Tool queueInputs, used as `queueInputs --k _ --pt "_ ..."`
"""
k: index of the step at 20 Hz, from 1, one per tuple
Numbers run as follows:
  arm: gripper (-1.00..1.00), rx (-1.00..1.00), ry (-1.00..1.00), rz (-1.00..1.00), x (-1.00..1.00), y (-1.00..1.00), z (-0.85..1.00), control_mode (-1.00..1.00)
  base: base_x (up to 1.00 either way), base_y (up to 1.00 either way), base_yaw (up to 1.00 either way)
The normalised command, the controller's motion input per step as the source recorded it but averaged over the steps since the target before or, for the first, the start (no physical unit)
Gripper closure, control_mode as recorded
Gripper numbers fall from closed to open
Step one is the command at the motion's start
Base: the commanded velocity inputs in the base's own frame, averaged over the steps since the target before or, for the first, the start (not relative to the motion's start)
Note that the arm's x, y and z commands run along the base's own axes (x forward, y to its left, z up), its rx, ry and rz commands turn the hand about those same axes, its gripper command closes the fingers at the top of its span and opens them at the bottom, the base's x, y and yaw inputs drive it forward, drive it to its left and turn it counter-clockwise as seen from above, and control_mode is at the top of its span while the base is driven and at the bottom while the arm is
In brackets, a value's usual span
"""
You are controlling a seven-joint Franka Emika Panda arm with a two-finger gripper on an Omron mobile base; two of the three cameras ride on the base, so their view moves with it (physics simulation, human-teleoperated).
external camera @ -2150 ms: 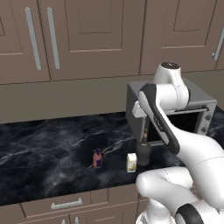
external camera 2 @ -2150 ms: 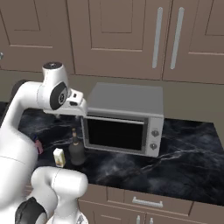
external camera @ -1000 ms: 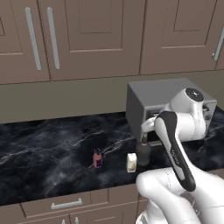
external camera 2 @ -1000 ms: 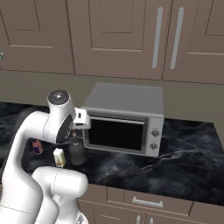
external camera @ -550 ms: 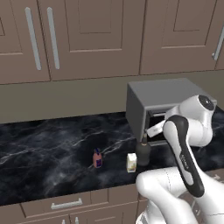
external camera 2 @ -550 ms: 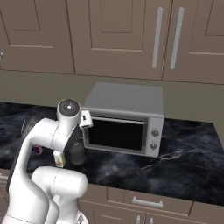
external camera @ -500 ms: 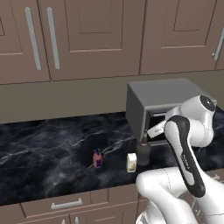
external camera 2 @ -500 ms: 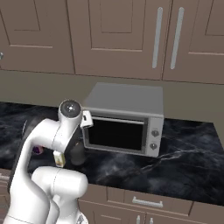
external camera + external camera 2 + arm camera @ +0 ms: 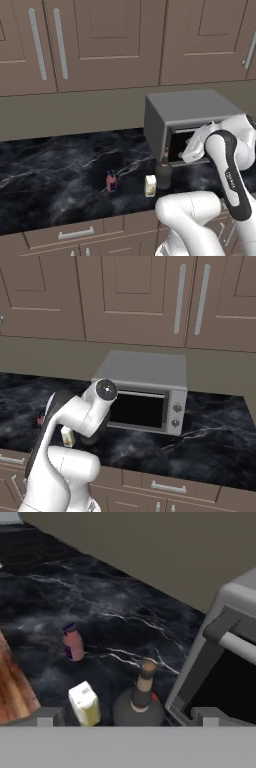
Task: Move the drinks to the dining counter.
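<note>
Arm swung down since two seconds back, so we're looking right over bottle (image 9: 139, 699) by oven (image 9: 187, 125). Carton (image 9: 150, 185) just beside bottle, pink bottle further out, all still on desk (image 9: 55, 170). Claw (image 9: 127, 721) empty, tips apart. Grab comes next, we reckon.

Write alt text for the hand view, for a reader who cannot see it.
Three drinks stand on a black marble worktop: a dark bottle nearest the camera, a cream carton just left of it, and a small pink bottle farther back. A grey toaster oven with a bar handle stands at the right, close beside the bottle.
</note>
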Motion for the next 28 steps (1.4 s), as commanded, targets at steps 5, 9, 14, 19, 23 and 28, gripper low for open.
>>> queueInputs --k 5,9,14,19,23,28 --pt "-1.00 0.00 -0.06 0.25 0.20 -0.09 -0.11 -1.00 0.00 0.00 0.00" --pt "-1.00 0.00 -0.06 0.25 0.33 -0.03 -0.21 -1.00 0.00 0.00 0.00" --pt "-1.00 0.00 -0.07 0.19 0.36 0.00 -0.32 -1.00 0.00 0.00 0.00" --pt "-1.00 0.00 -0.01 0.09 0.24 0.00 -0.03 -1.00 0.00 0.00 0.00" --pt "-1.00 0.00 0.00 0.03 0.04 0.00 -0.05 -1.00 0.00 0.00 0.00" --pt "-1.00 0.00 0.00 0.01 0.00 0.03 -0.10 -1.00 0.00 0.00 0.00"
